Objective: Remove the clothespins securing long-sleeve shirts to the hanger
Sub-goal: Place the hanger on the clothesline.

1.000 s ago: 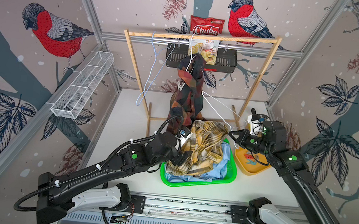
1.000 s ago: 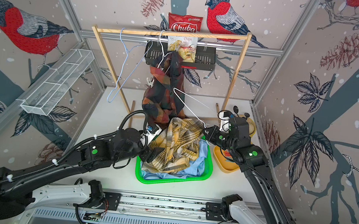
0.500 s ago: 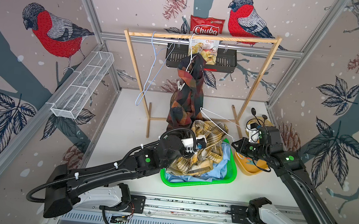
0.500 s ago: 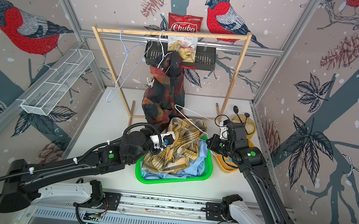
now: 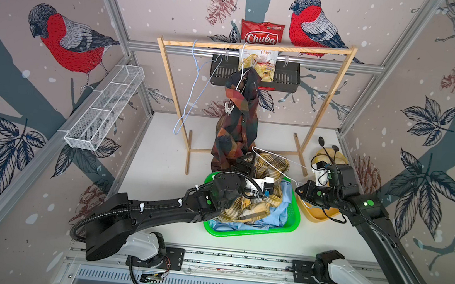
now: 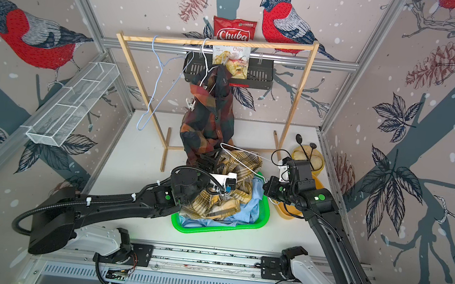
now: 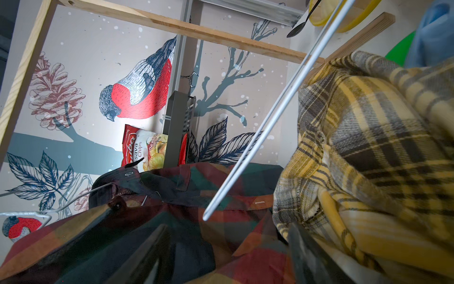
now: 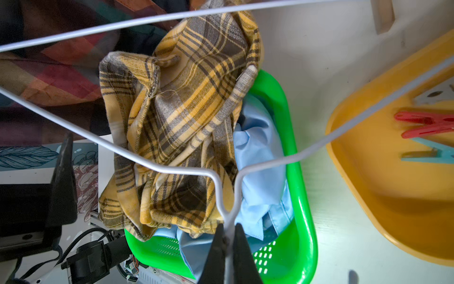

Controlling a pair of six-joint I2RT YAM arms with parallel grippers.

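A red "Chuba" Chips bag [image 5: 261,36] sits behind the rack [image 5: 318,48]; right tool [image 8: 229,236] clenches a white hanger [image 8: 172,169], left tool [image 7: 227,248] stands released by the plaid shirt [image 8: 186,98].

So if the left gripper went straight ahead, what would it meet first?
Probably the dark check shirt, which fills the view between the left gripper's open jaws; how near the white hanger crosses is unclear.
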